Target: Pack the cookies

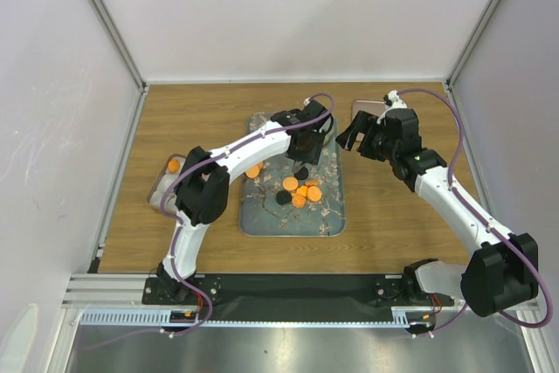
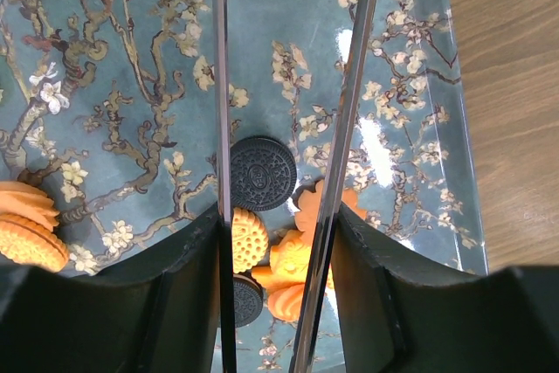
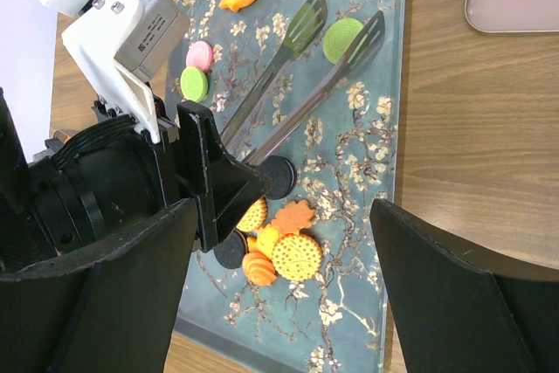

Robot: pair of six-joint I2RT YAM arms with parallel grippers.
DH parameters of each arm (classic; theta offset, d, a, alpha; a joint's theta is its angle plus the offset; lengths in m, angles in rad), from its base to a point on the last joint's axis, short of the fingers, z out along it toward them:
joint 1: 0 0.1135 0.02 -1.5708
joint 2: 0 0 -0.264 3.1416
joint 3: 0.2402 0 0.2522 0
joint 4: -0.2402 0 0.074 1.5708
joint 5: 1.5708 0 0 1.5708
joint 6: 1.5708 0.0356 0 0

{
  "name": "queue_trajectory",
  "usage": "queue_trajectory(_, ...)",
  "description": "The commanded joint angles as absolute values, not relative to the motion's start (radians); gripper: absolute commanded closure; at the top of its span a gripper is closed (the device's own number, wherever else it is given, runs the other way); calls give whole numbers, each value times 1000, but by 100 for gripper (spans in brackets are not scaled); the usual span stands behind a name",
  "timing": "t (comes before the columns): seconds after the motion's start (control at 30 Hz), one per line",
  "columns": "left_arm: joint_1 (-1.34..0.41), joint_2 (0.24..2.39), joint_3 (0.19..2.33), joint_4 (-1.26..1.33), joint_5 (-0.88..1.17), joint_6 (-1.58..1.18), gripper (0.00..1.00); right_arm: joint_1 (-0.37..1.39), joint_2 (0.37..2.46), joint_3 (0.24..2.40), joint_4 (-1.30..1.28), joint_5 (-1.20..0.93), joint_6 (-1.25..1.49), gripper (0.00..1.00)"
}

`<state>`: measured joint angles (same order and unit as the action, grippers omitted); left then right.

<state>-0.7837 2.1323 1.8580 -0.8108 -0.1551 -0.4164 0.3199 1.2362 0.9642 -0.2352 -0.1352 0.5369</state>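
L gripper [image 2: 278,251]: dark fingers fill bottom of L wrist view, part-closed, clamped on handle end of metal tongs [image 3: 327,80]. Blades run off toward 12 o'clock and stand apart.

Step in hand (my read): tong-pick one cookie, prob. the green cookie [image 3: 342,39].
- Do it well: keep blade heads low and flat to tray [image 3: 367,181], centre the disc btw heads, squeeze slow. It is flat and thin, so likely to squirt out or tip if pinched off-centre.
- Lift straight up before swinging.
- Don't drag the blades through other pieces.

Cookie vs tool:
- Green cookie lies btw the two slotted heads, against the 3 o'clock one. Contact: can't tell.
- Black cookie [image 2: 263,173] also btw blades but back near the fingers, at 12 o'clock of them. Not at the tips, so not grippable there.
- Orange cluster [image 3: 284,246] at 6 o'clock of the black one, partly under the blades.
- Pink cookie [image 3: 200,54] and 2nd green, 9 o'clock side of tongs, apart from them.

R gripper [image 1: 356,139]: jaws wide, holding nothing, at tray's 2 o'clock corner. Pinkish box [image 1: 367,109] just at its 12 o'clock.
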Motion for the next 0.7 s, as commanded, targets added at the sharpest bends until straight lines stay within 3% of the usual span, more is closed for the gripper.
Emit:
queue_trajectory(0.0,-793,2121,1850,-790,-175,-394,48,322,1227,985,-221,-118,514,13)
queue_trajectory(0.67,-801,2114,1861,-807,-213,-379,59,324,1227,988,-224,-120,514,13)
